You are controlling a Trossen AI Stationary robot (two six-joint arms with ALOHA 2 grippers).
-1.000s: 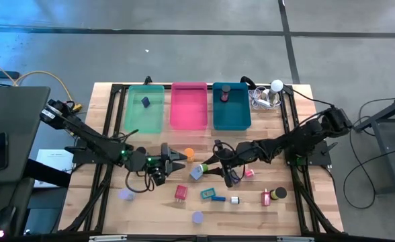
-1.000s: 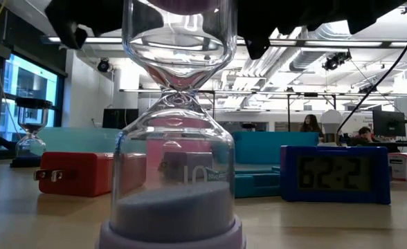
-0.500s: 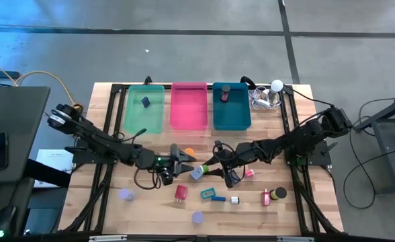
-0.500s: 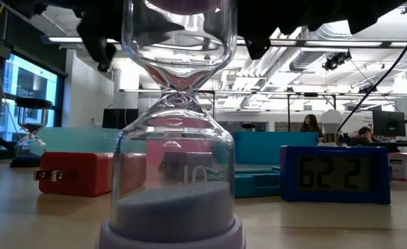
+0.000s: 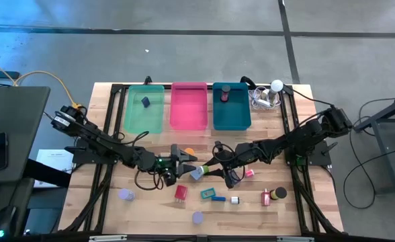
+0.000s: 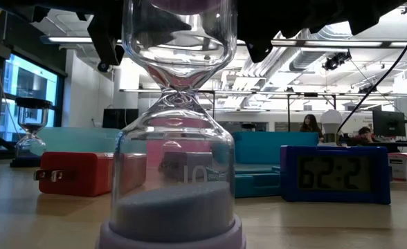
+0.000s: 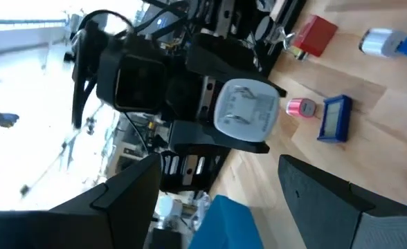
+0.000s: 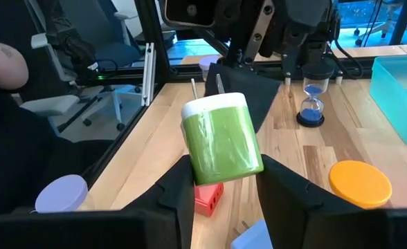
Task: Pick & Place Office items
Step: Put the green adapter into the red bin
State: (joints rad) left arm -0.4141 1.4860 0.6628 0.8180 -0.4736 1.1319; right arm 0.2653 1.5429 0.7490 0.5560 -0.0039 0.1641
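Note:
My right gripper (image 5: 205, 173) (image 8: 224, 173) is shut on a green plug block with a white pronged cap (image 8: 221, 138), near the table's middle. In the left wrist view the block's grey face (image 7: 245, 114) points at my open left gripper (image 5: 187, 163) (image 7: 221, 166), which hovers just left of it without touching. An orange disc (image 5: 189, 152), a red plug (image 5: 181, 193), teal and blue pieces (image 5: 211, 195), a small cylinder (image 5: 234, 199), a red block (image 5: 267, 197), a dark cap (image 5: 279, 193) and lavender discs (image 5: 125, 195) (image 5: 197, 217) lie on the wood. My right gripper pinches the green plug block between its two fingers (image 8: 183, 187), one on each side of the lower green body (image 8: 210, 169). The fingers come about level from the table's right. The block is lifted off the table, with its white pronged end (image 8: 214, 104) pointing away toward my left gripper.
Green (image 5: 132, 111), pink (image 5: 189, 114) and teal (image 5: 232, 117) trays stand in a row at the far edge; the green one holds a dark piece (image 5: 146, 101), the teal one a dark red cylinder (image 5: 224, 94). A white ball with cables (image 5: 276, 86) lies far right. An hourglass (image 6: 179, 124) fills the low view.
My left arm has reached toward the table's right, bringing its open gripper close to the block in my right gripper. The right gripper and the block have stayed where they were.

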